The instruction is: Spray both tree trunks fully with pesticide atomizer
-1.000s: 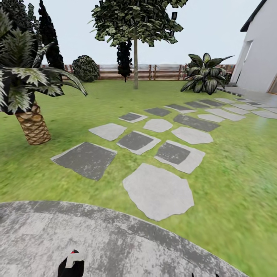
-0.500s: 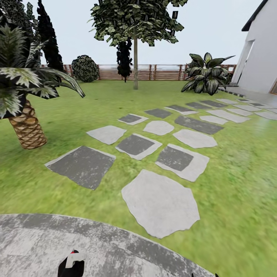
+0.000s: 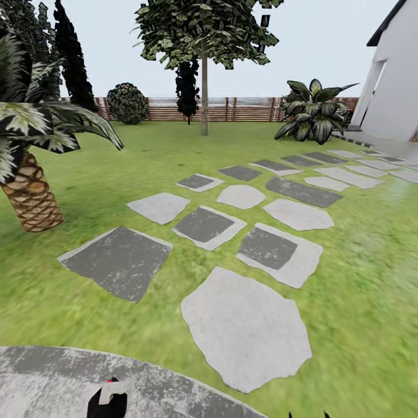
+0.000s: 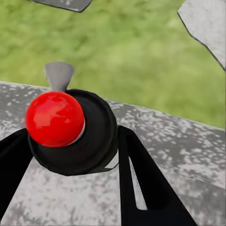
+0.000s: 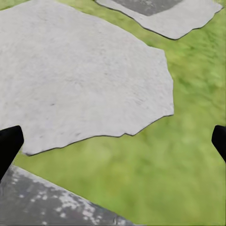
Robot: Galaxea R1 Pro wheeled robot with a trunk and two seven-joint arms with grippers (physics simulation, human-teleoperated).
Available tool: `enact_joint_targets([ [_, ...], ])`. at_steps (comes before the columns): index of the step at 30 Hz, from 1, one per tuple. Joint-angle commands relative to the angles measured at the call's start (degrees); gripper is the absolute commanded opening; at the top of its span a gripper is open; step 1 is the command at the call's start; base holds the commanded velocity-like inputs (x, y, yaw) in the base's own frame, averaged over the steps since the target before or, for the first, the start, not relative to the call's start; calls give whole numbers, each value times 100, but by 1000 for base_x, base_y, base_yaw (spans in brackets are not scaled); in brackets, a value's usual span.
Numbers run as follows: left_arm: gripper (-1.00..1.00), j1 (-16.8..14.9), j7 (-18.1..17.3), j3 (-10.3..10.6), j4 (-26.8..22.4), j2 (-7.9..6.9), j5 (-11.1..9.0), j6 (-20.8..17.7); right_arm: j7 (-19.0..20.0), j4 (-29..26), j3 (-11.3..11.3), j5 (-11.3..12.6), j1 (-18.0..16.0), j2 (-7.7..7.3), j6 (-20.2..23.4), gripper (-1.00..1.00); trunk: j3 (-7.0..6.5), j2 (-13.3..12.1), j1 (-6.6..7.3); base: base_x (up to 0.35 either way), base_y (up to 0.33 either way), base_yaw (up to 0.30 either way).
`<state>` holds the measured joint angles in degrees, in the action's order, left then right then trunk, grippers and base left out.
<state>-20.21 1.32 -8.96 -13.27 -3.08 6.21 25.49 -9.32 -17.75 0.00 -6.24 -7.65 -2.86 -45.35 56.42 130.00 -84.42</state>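
Observation:
The pesticide atomizer (image 3: 108, 395) pokes up at the head view's lower edge, below the curved rim of the grey concrete floor (image 3: 46, 377). In the left wrist view its dark cap with a red knob (image 4: 54, 117) sits between the black fingers (image 4: 141, 179) of my left gripper (image 4: 70, 155), which is shut on it. My right gripper (image 5: 114, 141) is open, its fingertips far apart over grass and a pale slab. One tree (image 3: 203, 29) with a straight tan trunk (image 3: 204, 98) stands far ahead near the fence.
Pale and dark stepping slabs (image 3: 247, 325) cross the lawn ahead. A palm with a scaly trunk (image 3: 29, 194) stands close on the left. A striped-leaf plant (image 3: 310, 113) and a white house wall (image 3: 395, 75) are at the right. A brown slat fence (image 3: 244, 109) closes the far side.
The whole view has shifted: the paving's edge has slid down the picture and the slabs and palm have come nearer. Both grippers keep their places, the left still holding the atomizer.

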Motion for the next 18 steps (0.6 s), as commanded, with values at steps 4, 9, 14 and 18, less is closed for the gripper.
enact_joint_targets([
  [4, -100, 0, -1, 0, -1, 0, 1, 1, 0, 0, 0, 0, 0, 3, 0, 100, 0, 0, 0, 340, 0, 0],
  [9, -100, 0, -1, 0, -1, 0, -1, 7, 0, 0, 0, 0, -4, 3, 0, 100, 0, 0, 0, 340, 0, 0],
  [14, -100, 0, -1, 0, -1, 0, -5, 9, 0, 0, 8, 0, -2, 1, 0, 100, 0, 0, 0, 340, 0, 0],
  [18, -100, 0, -1, 0, -1, 0, -5, 9, 0, 0, 9, 0, 0, -1, 0, 100, 0, 0, 0, 340, 0, 0],
])
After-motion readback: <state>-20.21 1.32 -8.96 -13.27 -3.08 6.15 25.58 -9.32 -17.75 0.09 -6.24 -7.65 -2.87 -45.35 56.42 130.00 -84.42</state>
